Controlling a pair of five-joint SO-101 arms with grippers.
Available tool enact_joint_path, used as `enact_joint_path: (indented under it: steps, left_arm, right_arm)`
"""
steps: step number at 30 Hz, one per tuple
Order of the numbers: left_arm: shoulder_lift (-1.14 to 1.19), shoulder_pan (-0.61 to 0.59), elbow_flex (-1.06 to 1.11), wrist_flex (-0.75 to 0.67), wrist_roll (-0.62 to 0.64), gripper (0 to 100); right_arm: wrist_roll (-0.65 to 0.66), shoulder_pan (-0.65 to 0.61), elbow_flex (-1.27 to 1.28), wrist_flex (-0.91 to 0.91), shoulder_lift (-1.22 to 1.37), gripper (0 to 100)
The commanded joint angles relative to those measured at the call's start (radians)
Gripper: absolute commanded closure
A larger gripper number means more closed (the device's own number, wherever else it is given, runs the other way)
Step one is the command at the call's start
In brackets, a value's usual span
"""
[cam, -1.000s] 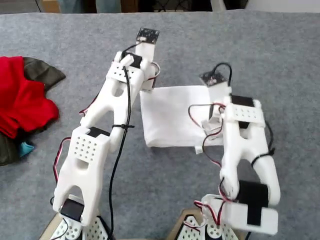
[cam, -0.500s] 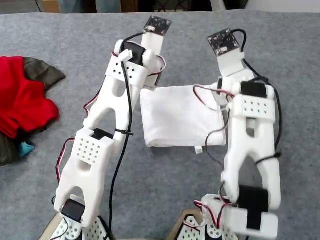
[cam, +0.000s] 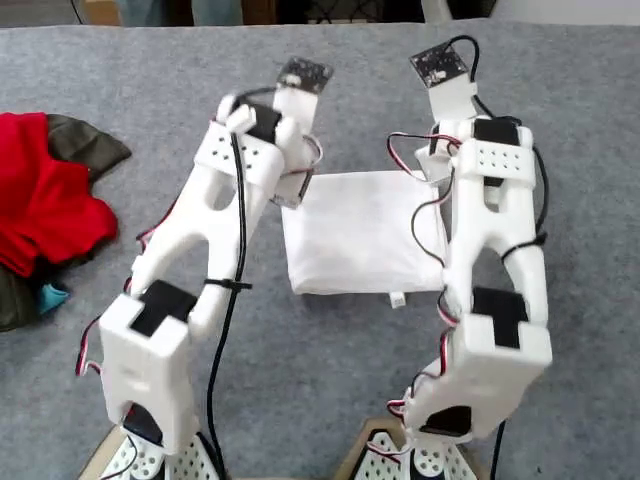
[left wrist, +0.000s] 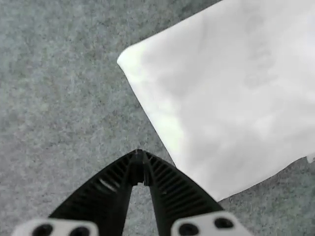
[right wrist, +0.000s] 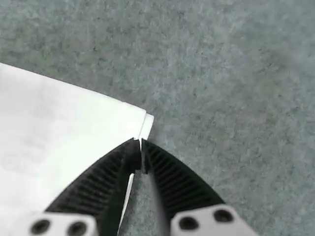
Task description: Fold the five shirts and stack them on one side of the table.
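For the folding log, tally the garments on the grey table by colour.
White folded cloth shirt: 1
Red crumpled cloth garment: 1
Dark olive cloth garment, under the red one: 1
Teal cloth piece, mostly hidden at the pile's edge: 1
Total: 4 visible; the pile may hide more.

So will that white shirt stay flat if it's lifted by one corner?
Probably flop: the white shirt is soft folded cloth, so it would likely sag and unfold. Pushed, it may bunch, since the grey table cover looks fuzzy.
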Motion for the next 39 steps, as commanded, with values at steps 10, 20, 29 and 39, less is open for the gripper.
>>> enact_joint_path:
  steps: [10,20,29,39]
  left_arm:
    - [-0.230,0.130,0.835,-0.675,0.014,97]
    - [-0.253,0.154,0.773,-0.598,0.011,97]
    - [-0.324,0.073,0.397,-0.477,0.014,97]
    - [0.146,-0.074,0.185,-0.707,0.015,97]
  right_arm:
    - [0.002,0.005,-0.219,-0.049,0.305,98.4]
    - [0.000,0.025,-0.395,0.169,0.303,98.4]
    - [-0.020,0.023,-0.483,0.545,0.093,98.5]
    - [-0.021,0.026,-0.143,0.635,-0.139,98.5]
